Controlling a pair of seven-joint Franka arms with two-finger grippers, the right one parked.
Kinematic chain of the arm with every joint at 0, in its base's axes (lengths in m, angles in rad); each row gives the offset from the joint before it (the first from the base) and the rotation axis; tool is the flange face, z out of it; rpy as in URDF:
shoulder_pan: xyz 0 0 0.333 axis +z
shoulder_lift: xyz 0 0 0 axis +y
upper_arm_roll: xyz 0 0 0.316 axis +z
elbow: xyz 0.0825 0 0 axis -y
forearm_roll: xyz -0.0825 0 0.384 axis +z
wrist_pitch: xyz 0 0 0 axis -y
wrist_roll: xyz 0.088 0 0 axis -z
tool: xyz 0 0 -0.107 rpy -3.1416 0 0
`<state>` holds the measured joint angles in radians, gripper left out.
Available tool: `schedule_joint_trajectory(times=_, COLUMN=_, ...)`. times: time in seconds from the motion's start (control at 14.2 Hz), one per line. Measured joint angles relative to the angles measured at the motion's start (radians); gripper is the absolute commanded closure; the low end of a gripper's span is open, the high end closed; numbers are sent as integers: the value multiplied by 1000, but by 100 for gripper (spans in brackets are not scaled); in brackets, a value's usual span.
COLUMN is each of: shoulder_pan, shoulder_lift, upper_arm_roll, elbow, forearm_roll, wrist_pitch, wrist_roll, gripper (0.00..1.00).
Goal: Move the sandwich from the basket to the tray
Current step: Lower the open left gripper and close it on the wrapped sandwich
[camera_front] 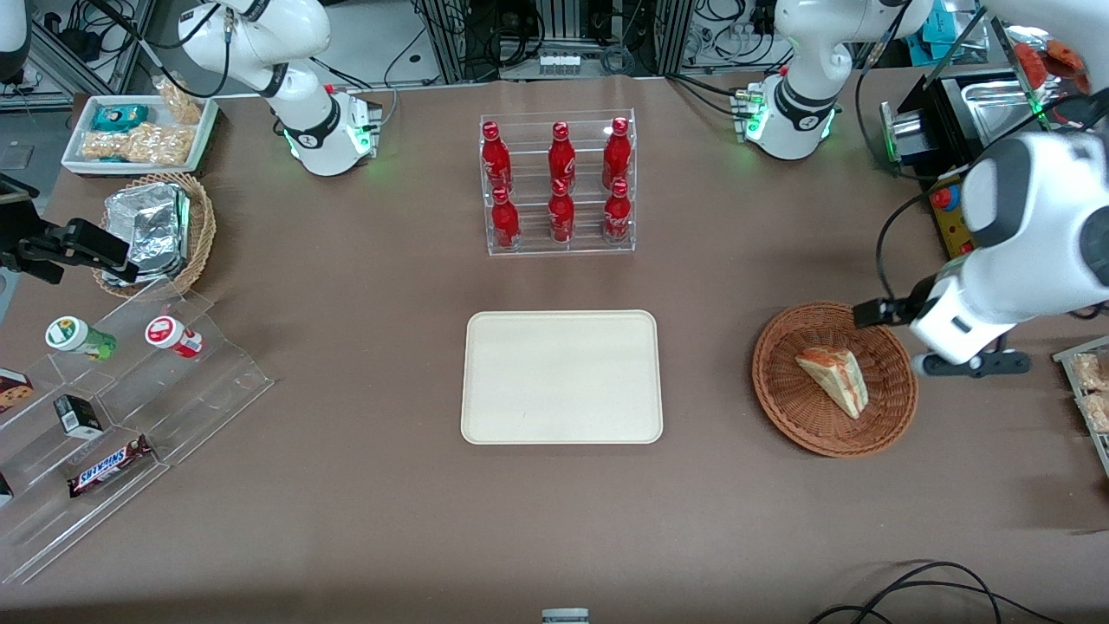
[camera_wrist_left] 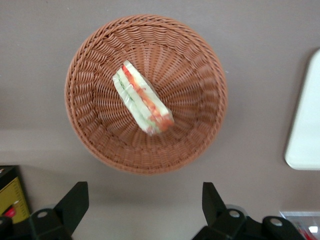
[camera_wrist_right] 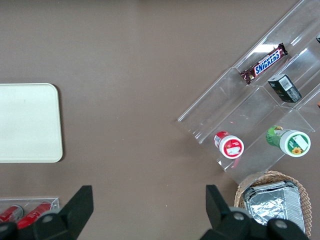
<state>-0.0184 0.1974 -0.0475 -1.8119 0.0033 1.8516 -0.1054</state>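
The sandwich [camera_front: 833, 377] is a pale triangular wedge with red and green filling; it lies on its side in the round reddish-brown wicker basket [camera_front: 797, 412]. In the left wrist view the sandwich [camera_wrist_left: 142, 98] rests near the middle of the basket [camera_wrist_left: 195, 75]. My left gripper [camera_front: 972, 363] hangs above the basket. The gripper [camera_wrist_left: 143, 186] is open and holds nothing. The cream tray [camera_front: 561, 377] lies flat beside the basket, toward the parked arm's end, with nothing on it; its edge shows at the right side of the left wrist view.
A clear rack of red bottles [camera_front: 559, 186] stands farther from the front camera than the tray. Toward the parked arm's end are a clear stepped stand of snacks [camera_front: 113, 416], a small basket of foil packets [camera_front: 156, 230] and a white snack bin [camera_front: 139, 130]. A yellow box [camera_front: 949, 217] sits near the working arm.
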Motion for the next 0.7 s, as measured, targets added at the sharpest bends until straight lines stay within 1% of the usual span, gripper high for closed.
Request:
schedule_joint_trajectory(times=0.21, shoulder_pan=0, shoulder_lift=5, upper_arm_roll=2, elbow=-139, forearm_roll=10, wrist_pitch=202, wrist_roll=-104, gripper=0)
schedule_joint_trajectory(times=0.35, shoulder_pan=2, shoulder_lift=11, upper_arm_roll=9, elbow=-226, forearm_roll=10, wrist_pitch=346, wrist_roll=-250, gripper=0)
schedule_joint_trajectory(times=0.42, shoulder_pan=4, shoulder_lift=19, upper_arm_roll=12, elbow=-254, forearm_roll=11, wrist_pitch=389, wrist_roll=-350, gripper=0)
schedule_joint_trajectory(times=0.56, shoulder_pan=4, shoulder_lift=48, upper_arm_roll=14, elbow=-263, forearm_roll=11, wrist_pitch=420, wrist_roll=-550, gripper=0)
schedule_joint_trajectory(times=0.7, shoulder_pan=4, shoulder_lift=82, upper_arm_roll=14, elbow=-252, forearm_roll=10, wrist_pitch=437, wrist_roll=-687, gripper=0)
